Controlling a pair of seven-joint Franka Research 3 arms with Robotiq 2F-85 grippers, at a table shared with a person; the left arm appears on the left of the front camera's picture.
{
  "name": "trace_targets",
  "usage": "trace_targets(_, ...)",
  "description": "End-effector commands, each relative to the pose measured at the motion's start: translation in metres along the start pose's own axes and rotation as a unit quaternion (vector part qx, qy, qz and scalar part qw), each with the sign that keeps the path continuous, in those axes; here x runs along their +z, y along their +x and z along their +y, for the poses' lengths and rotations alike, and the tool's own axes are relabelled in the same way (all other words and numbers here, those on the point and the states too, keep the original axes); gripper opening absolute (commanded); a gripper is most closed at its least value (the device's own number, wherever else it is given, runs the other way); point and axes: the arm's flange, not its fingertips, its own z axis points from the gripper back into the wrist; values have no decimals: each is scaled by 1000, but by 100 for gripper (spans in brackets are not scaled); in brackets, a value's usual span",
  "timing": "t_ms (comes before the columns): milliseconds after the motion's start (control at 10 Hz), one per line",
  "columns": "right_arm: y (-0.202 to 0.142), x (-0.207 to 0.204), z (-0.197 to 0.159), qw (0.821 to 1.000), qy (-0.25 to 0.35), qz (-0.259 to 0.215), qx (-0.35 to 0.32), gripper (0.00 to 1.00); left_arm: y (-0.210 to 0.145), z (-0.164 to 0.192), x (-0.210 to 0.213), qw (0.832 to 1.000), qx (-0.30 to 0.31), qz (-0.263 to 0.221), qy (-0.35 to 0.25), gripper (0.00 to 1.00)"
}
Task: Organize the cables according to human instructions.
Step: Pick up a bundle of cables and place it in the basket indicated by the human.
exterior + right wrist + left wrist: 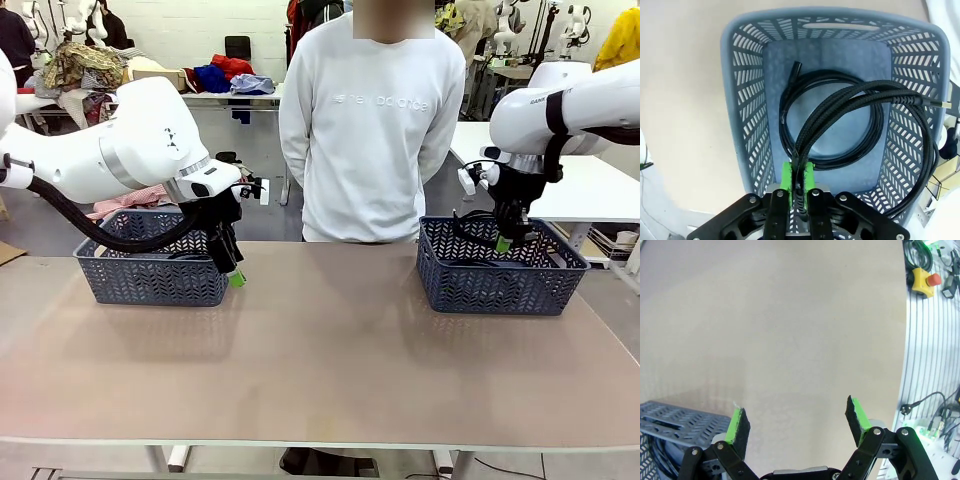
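black coiled cables [840, 125], in basket [747, 100]

White wall [200, 25], clothes-heaped tables [225, 97] behind

Right tool [507, 243] (shut) in basket [500, 290]
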Motion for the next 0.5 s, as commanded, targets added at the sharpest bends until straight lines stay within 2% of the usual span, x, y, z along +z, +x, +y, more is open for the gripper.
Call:
trace_targets(0, 0, 3, -9, 1000, -5, 6, -5, 29, -1, -1, 1, 1000, 2, -1, 1, 100)
trace_targets(200, 0, 6, -11, 1000, -3, -1, -17, 31, -1, -1, 1, 1000, 2, -1, 1, 100)
trace_targets(300, -1, 9, -12, 1000, -2, -5, -21, 51, -1, -1, 1, 1000, 2, -1, 1, 100)
trace_targets(400, -1, 11, -13, 1000, -2, -6, -21, 44, -1, -1, 1, 1000, 2, -1, 1, 100)
